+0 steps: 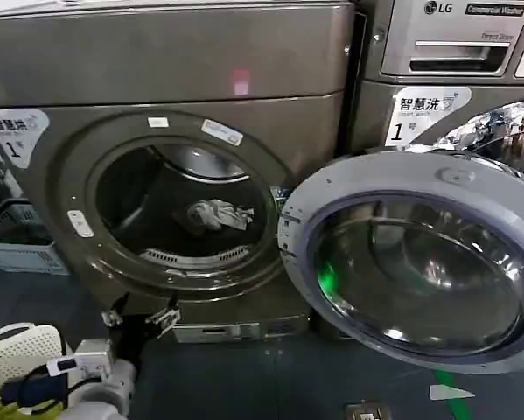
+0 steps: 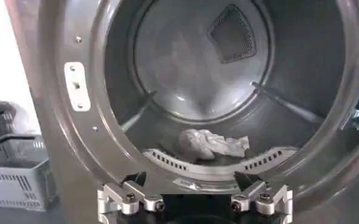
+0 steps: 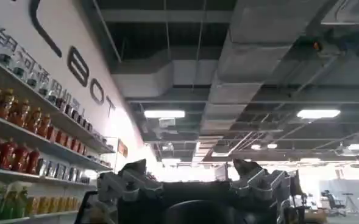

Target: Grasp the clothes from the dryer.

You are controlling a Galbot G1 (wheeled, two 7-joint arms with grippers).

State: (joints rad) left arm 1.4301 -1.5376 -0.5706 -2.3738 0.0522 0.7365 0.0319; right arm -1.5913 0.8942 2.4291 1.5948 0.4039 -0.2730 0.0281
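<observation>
Head view: I see the dryer (image 1: 170, 79), a big bronze-grey front-loader w/ a plain flat upper panel and a white "1" sticker (image 1: 15, 131) at its upper left. Its round door (image 1: 419, 262) is swung wide open to the right, glass facing me, and it covers the lower front of the LG machine (image 1: 454, 52) standing just right of the dryer. The porthole ring (image 1: 185, 206) is unobstructed. A grey crate (image 1: 21, 245) sits on the floor at far left, and a white perforated basket (image 1: 17, 350) lies near left, beside my left arm.

Left gripper (image 1: 141, 317) hovers low, in front of the dryer's bottom rim, outside the drum; in the left wrist view its fingers (image 2: 127, 199) are spread wide apart, nothing btwn them.

Right gripper (image 3: 194, 182): right wrist view looks up at ceiling ducts and a shelf of bottles (image 3: 21, 122); its fingers stand apart, holding nothing.

The clothes (image 1: 216, 214), a small white/pale grey bunch, lie on the drum floor approx. mid-porthole, well apart from the left gripper. In the left wrist view they (image 2: 213, 145) sit just behind the perforated lint strip (image 2: 219, 163).
</observation>
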